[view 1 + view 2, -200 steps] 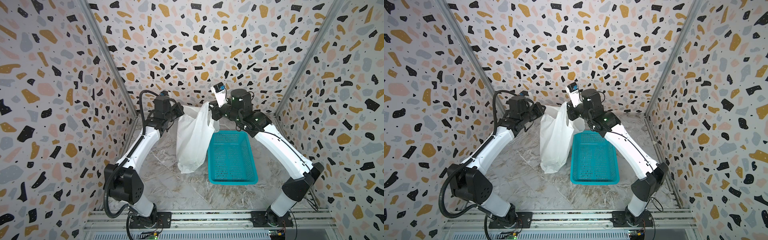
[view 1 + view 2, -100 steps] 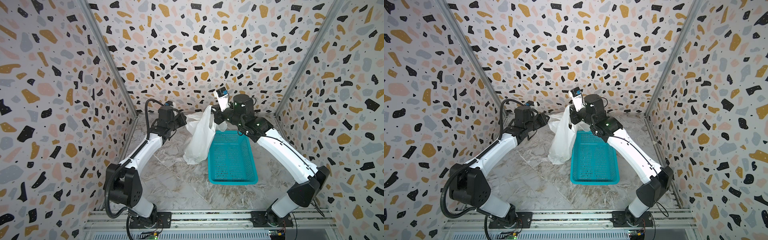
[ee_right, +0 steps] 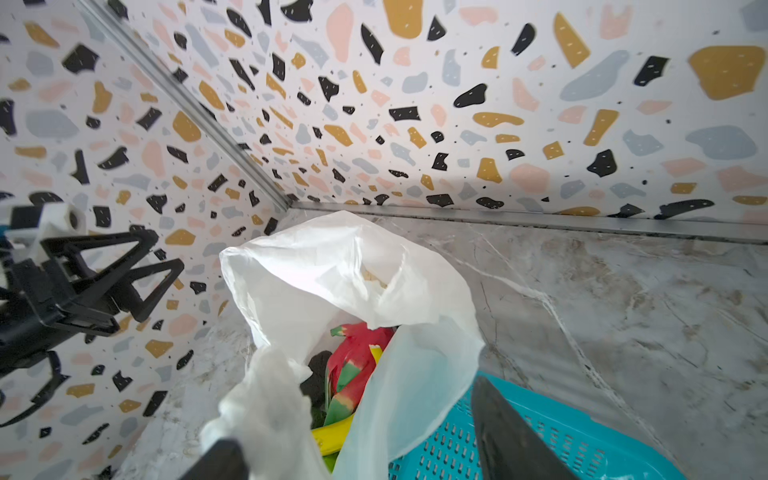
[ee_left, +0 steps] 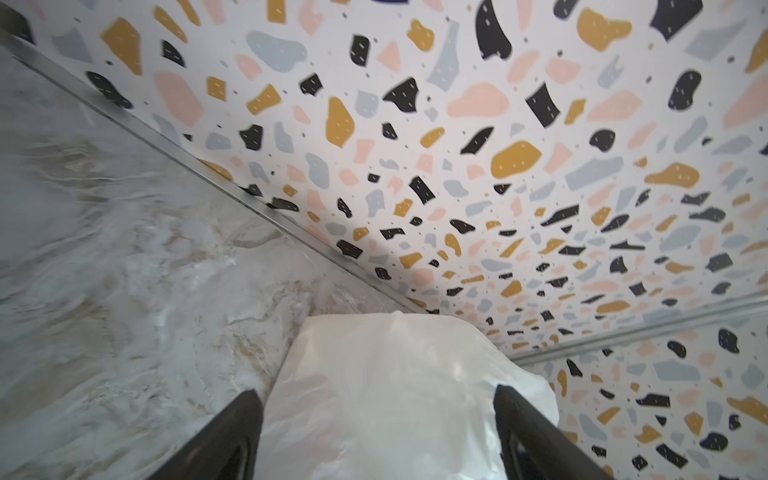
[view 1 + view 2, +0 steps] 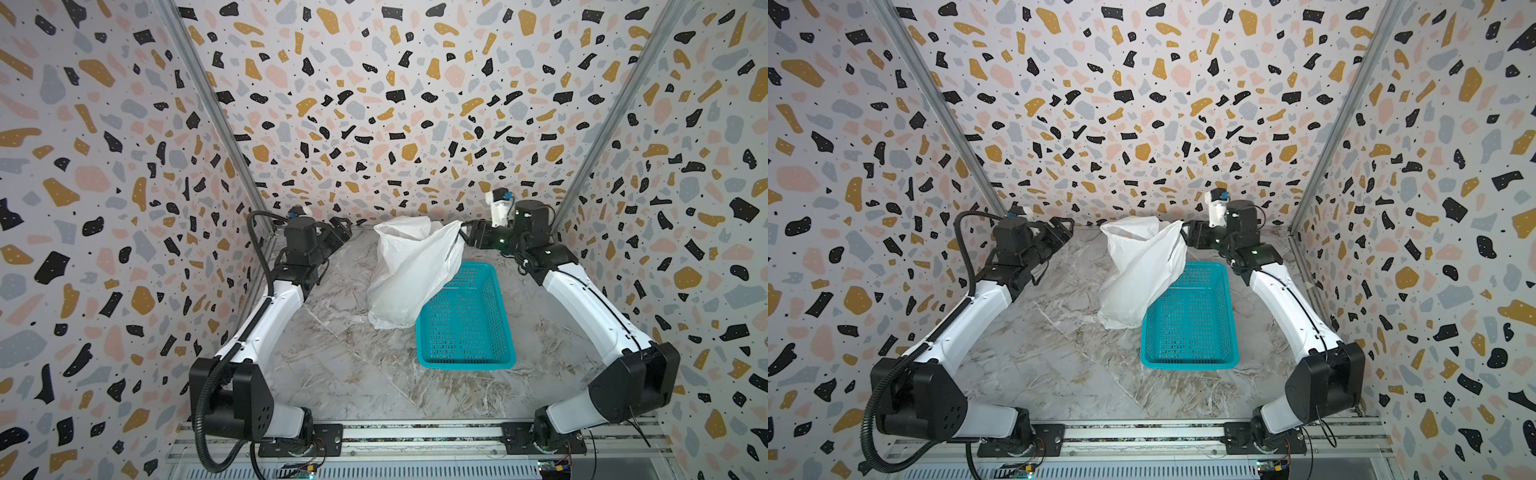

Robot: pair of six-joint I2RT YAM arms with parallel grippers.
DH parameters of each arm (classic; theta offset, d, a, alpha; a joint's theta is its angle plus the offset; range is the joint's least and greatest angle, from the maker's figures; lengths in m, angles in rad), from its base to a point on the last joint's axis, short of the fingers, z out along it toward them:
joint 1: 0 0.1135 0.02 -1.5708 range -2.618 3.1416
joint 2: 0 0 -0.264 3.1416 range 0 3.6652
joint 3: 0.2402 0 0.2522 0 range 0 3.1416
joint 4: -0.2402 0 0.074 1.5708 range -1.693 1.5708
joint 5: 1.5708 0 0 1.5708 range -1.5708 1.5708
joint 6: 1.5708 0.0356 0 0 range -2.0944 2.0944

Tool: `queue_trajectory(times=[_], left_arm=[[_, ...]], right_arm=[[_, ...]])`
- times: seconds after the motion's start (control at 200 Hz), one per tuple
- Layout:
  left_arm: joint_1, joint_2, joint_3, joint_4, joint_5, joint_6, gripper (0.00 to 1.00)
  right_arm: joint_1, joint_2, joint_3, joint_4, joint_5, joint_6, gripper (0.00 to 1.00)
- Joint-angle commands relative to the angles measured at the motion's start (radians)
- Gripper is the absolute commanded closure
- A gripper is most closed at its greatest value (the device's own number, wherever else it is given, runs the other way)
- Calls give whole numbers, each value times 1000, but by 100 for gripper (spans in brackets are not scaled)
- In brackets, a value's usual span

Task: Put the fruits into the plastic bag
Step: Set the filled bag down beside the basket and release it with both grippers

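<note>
The white plastic bag [image 5: 411, 270] [image 5: 1142, 266] slumps on the table at the back, its lower side lying over the teal basket's corner. Its mouth gapes in the right wrist view, showing fruits inside: a red and green piece [image 3: 357, 365], a yellow banana [image 3: 332, 434] and a dark one [image 3: 316, 374]. My right gripper [image 5: 463, 233] [image 3: 349, 411] is open at the bag's right top corner, with a bunched handle [image 3: 266, 399] draped against one finger. My left gripper [image 5: 345, 232] [image 4: 375, 390] stands open to the left of the bag [image 4: 395, 395], apart from it.
A teal perforated basket [image 5: 465, 324] [image 5: 1190, 324] with nothing in it sits right of centre, its far left corner under the bag. The terrazzo back wall [image 5: 395, 124] stands close behind both grippers. The marble tabletop [image 5: 340, 374] stretches in front.
Both grippers have opened. The left let go of the bag and drew back leftward; the right moved right. The bag, held up between them before, has sagged onto the table and basket.
</note>
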Motion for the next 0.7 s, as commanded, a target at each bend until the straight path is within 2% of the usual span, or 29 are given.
queue_trajectory(times=[0.0, 0.205, 0.265, 0.38, 0.476, 0.551, 0.696], left_arm=[[33, -8, -45, 6, -49, -52, 12], [54, -31, -117, -109, -190, -2, 12], [60, -34, -146, -126, -219, -1, 11], [72, -31, -198, -153, -264, 3, 12], [74, -30, -241, -152, -274, 10, 12], [74, -31, -269, -147, -267, 8, 12], [74, -35, -298, -136, -253, 1, 12]], right_arm=[[-70, -76, -71, 185, -206, 166, 25], [-87, -145, -184, 156, -227, 202, 23], [-87, -176, -222, 116, -171, 201, 23], [-113, -211, -257, -30, 61, 191, 23], [-136, -198, -281, -102, 183, 170, 23], [-146, -166, -328, -110, 206, 165, 24], [-148, -71, -427, -77, 174, 178, 29]])
